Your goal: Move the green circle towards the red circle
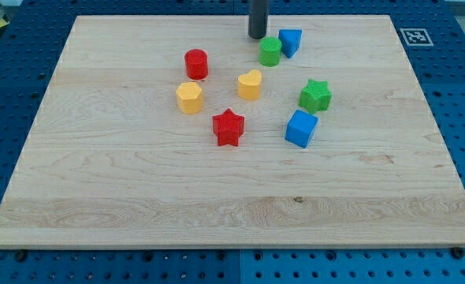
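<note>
The green circle point(269, 52) stands near the board's top, touching or nearly touching a blue block point(290, 42) on its right. The red circle point(196, 64) stands to its left, a good gap away. My tip point(257, 36) is just above and left of the green circle, close to it; I cannot tell if they touch.
A yellow heart point(250, 84), a yellow block point(189, 98) and a red star point(228, 127) lie below the two circles. A green star point(316, 95) and a blue cube point(301, 128) lie to the right. The wooden board's point(138, 197) top edge is just behind my tip.
</note>
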Robot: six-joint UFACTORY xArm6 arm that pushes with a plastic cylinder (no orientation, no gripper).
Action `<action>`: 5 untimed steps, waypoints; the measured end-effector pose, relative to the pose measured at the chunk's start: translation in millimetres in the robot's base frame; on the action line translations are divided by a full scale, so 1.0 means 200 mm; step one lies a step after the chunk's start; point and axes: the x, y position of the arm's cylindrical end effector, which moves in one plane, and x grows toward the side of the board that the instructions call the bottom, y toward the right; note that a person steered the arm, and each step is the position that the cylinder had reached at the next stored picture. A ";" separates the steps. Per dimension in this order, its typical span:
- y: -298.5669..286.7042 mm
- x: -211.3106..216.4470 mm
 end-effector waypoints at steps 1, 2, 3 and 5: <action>0.06 0.00; 0.08 0.03; 0.08 0.09; 0.28 0.12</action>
